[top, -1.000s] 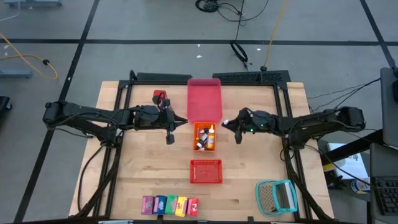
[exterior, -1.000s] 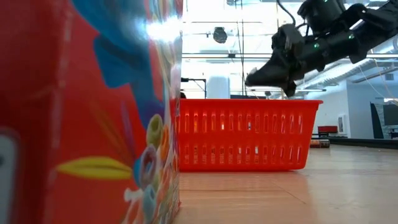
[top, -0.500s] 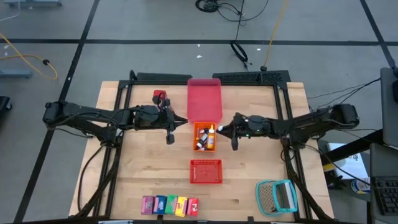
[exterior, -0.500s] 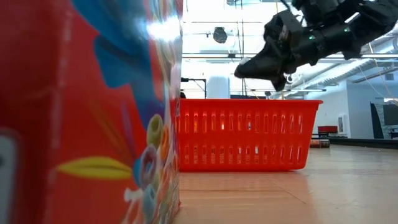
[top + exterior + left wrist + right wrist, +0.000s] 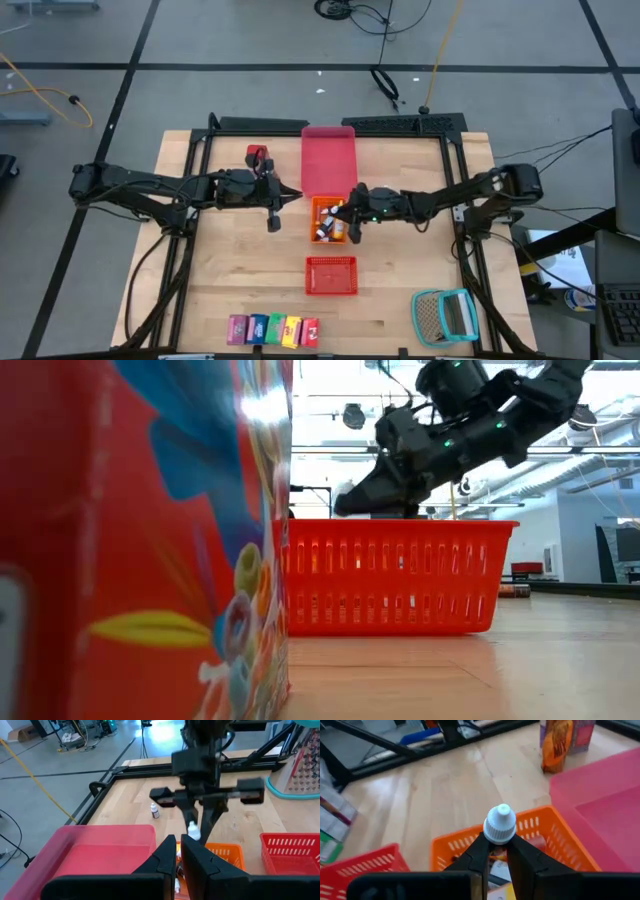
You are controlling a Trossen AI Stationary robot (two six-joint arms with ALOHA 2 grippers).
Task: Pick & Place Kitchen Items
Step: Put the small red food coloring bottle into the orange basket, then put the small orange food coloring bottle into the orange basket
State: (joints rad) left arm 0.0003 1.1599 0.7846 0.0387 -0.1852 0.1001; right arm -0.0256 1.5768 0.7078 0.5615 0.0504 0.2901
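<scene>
**Right arm carries a white-capped bottle over the orange basket**

Taking the orange basket (image 5: 328,219) at mid-table as the landmark, and going from the near edge of the table outward:

A row of small cartons (image 5: 273,330), pink, blue, green, yellow and red, stands near the front edge, well short of the basket and untouched. A teal-framed mesh item (image 5: 446,315) lies to their right. A red basket (image 5: 331,276) sits between the cartons and the orange basket; I cannot tell whether anything is in it.

The orange basket holds several tiny bottles. Over its right side, the right gripper (image 5: 496,851) pinches a white-capped bottle (image 5: 500,825) by the neck, above the rim and not yet set down.

Just left of the basket, the left gripper (image 5: 177,851) hangs with its fingers pressed together, holding nothing.

Touching the basket's far side is a pink tray (image 5: 328,160). Left of that tray stands a small red container (image 5: 259,155).

As I judge it, the bottles are largely gathered; the cartons and the red container remain.
</scene>
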